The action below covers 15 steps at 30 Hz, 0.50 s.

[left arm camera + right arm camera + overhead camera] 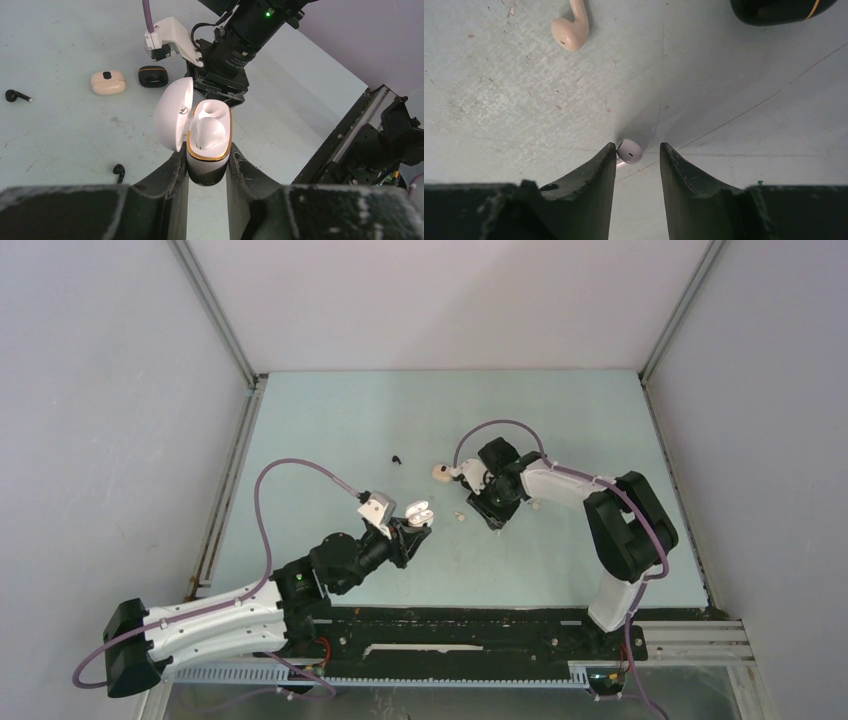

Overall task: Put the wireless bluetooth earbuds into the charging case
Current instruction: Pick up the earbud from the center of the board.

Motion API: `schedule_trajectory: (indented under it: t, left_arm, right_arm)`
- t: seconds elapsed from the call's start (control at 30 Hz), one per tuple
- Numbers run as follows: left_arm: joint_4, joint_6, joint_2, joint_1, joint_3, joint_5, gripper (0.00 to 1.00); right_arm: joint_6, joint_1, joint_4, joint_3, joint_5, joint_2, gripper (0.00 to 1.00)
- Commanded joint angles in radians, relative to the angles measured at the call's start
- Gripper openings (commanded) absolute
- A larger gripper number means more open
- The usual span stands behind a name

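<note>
Earbud (629, 151), white, lying on table (724, 75) between spread jaws of right gripper (638, 147), touching one finger, not yet pinched; left gripper (207, 155) clamped on open charging case (210, 135); next: close, lift, carry to case.

Held case: open white clamshell charging case (209, 137) clamped between the left gripper (207, 152) fingers.
Behind it: beige pebble-shaped case (107, 82) just beside black rounded case (152, 76), both on the pale flat table (60, 135).
Right gripper (638, 146): straddles small white rounded earbud (629, 151), which touches one finger.
Beyond that: beige-pink stemmed earbud (570, 30), well apart.
Left wrist view, left side: black stemmed earbud (17, 95) at the edge; second black earbud (119, 171) near the finger.
</note>
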Motion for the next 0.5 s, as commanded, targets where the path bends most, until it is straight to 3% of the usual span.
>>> schedule_trajectory:
  t: [0.0,0.23,0.47]
  left_arm:
    - [0.021,-0.001,-0.011,-0.001,0.001,-0.002,0.05]
    - [0.008,-0.001,-0.018,-0.001,0.001,-0.005,0.05]
    - [0.01,-0.003,-0.018,-0.001,-0.008,-0.008,0.05]
  right_arm:
    - [0.0,0.017,-0.017,0.039,0.033,0.017,0.39]
    - [-0.001,0.048,-0.025,0.04,0.057,0.028,0.37]
    - [-0.001,0.045,-0.039,0.04,0.059,0.022,0.19]
